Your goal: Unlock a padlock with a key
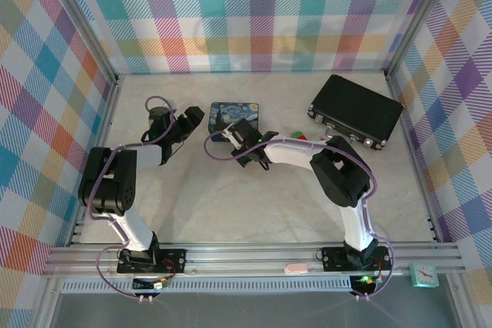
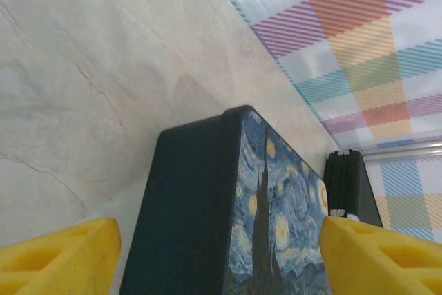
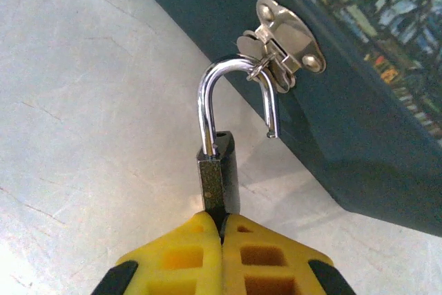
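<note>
My right claw (image 3: 222, 220) is clamping the padlock (image 3: 219, 167) by its small, hard, probably slippery body, the sensible hold, while its open shackle (image 3: 207, 94) is hanging through the hasp (image 3: 284, 32) on the tin (image 3: 359, 122).

Robotics laboratory test cell. Plaid panels (image 1: 254, 13) wall the marble-look desk (image 1: 231, 205) beyond the right claw (image 1: 234, 142); aluminium rails (image 1: 254, 255) lie behind it.

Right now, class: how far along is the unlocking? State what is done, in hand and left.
Done: the shackle stands open, one end free of the padlock. In hand: the right gripper pinches the padlock body; the left gripper, open, flanks the tin. Left, probably: unhooking the shackle, which hangs through the hasp.
</note>
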Available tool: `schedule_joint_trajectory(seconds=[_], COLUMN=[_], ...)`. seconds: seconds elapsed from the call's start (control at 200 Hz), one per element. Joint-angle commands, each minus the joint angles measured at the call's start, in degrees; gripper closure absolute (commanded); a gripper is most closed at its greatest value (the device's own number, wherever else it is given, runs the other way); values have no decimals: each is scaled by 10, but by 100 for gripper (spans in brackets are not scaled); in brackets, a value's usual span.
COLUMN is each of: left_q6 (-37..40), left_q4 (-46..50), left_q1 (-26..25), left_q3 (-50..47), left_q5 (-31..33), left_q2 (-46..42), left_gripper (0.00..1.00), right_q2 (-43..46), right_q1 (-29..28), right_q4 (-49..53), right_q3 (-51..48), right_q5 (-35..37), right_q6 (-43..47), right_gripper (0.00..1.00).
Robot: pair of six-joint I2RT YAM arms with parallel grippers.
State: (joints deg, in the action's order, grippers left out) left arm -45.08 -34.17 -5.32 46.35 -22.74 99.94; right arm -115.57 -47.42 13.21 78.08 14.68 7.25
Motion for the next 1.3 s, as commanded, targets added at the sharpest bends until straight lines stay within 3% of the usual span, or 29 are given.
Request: schedule_joint_trajectory(seconds=[0.0, 0.44, 0.655, 0.71, 0.79, 0.89, 1.03, 1.295], left_q6=[14, -2, -9, -9, -8, -8, -10, -16], left_q4=[-65, -128, -137, -134, -127, -116, -107, -111], left_q1=[2, -13, -23, -22, -22, -23, -23, -22], left_q3=[15, 35, 11, 5, 3, 11, 16, 4], left_q5=[-44, -110, -97, -90, -82, -77, -77, -71], left_q2=[24, 104, 94, 87, 79, 75, 72, 58], left_gripper=[25, 38, 39, 39, 37, 36, 36, 36], right_q2=[-3, -29, -34, -29, -26, -29, -37, -70], right_q1=[3, 31, 34, 34, 32, 29, 17, 7], right_q4=[7, 62, 108, 118, 136, 141, 107, 92], right_q3=[-10, 64, 101, 100, 102, 99, 91, 120], right_q5=[-72, -150, -110, -94, -84, -78, -66, -76], right_q6=[63, 134, 117, 92, 42, -10, -54, -92], right_gripper=[100, 100, 100, 93, 71, 58, 49, 48])
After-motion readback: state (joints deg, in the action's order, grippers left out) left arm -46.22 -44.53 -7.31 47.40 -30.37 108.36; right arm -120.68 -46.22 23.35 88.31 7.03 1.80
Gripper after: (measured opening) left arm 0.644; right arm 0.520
